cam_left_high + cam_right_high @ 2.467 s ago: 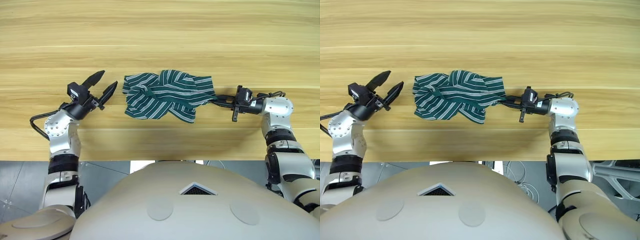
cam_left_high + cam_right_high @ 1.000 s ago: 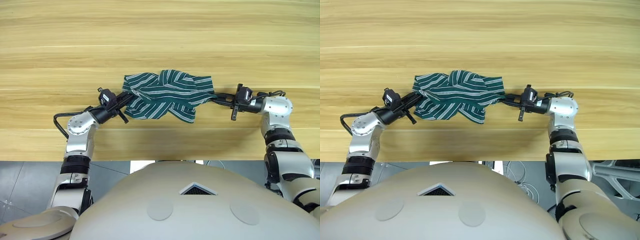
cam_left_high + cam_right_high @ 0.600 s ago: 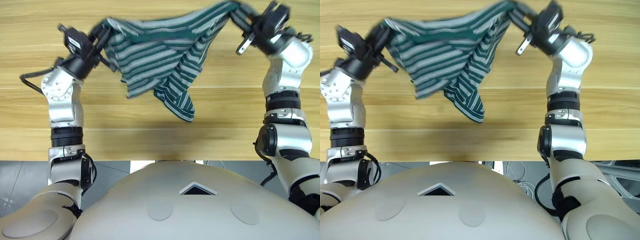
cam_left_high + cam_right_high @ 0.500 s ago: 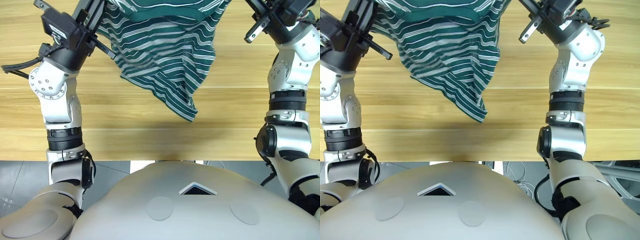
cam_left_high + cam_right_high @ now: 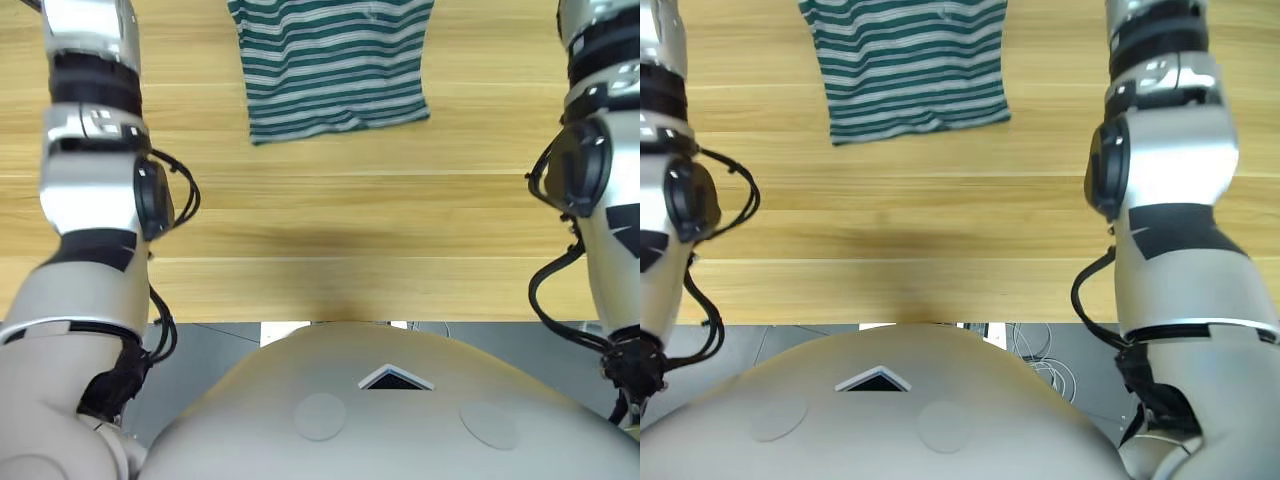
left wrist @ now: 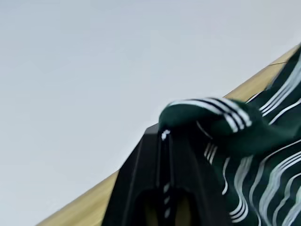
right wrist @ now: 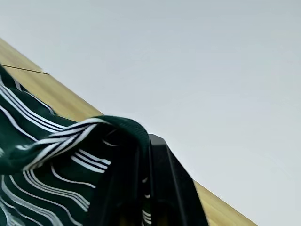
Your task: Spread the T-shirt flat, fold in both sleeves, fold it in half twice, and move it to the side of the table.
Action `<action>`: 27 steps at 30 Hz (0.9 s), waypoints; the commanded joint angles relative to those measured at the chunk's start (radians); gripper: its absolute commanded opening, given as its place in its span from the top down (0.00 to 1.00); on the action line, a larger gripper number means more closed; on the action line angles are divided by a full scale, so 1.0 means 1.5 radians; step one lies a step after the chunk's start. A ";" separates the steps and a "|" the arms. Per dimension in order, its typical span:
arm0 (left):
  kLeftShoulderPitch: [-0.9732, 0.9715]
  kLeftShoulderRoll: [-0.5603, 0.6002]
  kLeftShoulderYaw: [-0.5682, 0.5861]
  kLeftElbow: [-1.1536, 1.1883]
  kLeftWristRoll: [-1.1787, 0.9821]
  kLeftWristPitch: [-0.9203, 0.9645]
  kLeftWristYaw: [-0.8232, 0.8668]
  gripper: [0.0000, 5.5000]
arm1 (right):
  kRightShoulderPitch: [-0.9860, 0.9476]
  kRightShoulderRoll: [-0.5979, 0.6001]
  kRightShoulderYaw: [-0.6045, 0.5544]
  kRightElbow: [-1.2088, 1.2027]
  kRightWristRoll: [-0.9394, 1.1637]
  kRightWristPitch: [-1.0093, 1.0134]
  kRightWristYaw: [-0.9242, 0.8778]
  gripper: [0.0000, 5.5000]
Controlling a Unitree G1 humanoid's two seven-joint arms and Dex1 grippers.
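The green T-shirt with white stripes (image 5: 335,70) hangs spread out above the wooden table (image 5: 320,230), its lower hem resting on the surface. Both arms rise past the top edge of the eye views on either side of it. In the left wrist view my left gripper (image 6: 165,135) is shut on a bunched edge of the T-shirt (image 6: 244,141). In the right wrist view my right gripper (image 7: 147,140) is shut on another bunched edge of the T-shirt (image 7: 56,155).
The table's near edge (image 5: 320,320) runs just in front of the robot. A plain white wall (image 6: 94,56) lies beyond the table's far edge (image 7: 61,94).
Both arms have gone up and out of the top of the eye views, carrying the shirt. It has opened from a twisted bundle into a flat hanging panel.
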 commanded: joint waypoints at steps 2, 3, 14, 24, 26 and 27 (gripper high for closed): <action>-0.168 0.056 -0.002 0.168 0.049 -0.011 0.053 1.00 | -0.130 -0.018 0.002 0.085 -0.048 0.051 -0.042 1.00; -0.170 0.052 -0.004 0.177 0.053 -0.019 0.052 1.00 | -0.117 -0.021 0.010 0.089 -0.061 0.049 -0.033 1.00; 0.099 -0.014 -0.097 0.136 0.101 -0.140 -0.133 1.00 | 0.161 -0.009 0.076 0.090 -0.139 -0.044 0.114 1.00; 0.675 0.151 -0.094 -0.627 -0.086 0.040 -0.425 1.00 | 0.331 -0.115 0.050 0.017 -0.059 -0.280 0.476 1.00; 0.757 0.178 -0.098 -0.703 -0.084 0.065 -0.438 1.00 | 0.402 -0.161 0.080 -0.011 -0.059 -0.348 0.585 1.00; 0.800 0.190 -0.103 -0.739 -0.075 0.074 -0.441 1.00 | 0.444 -0.180 0.099 -0.030 -0.062 -0.373 0.629 1.00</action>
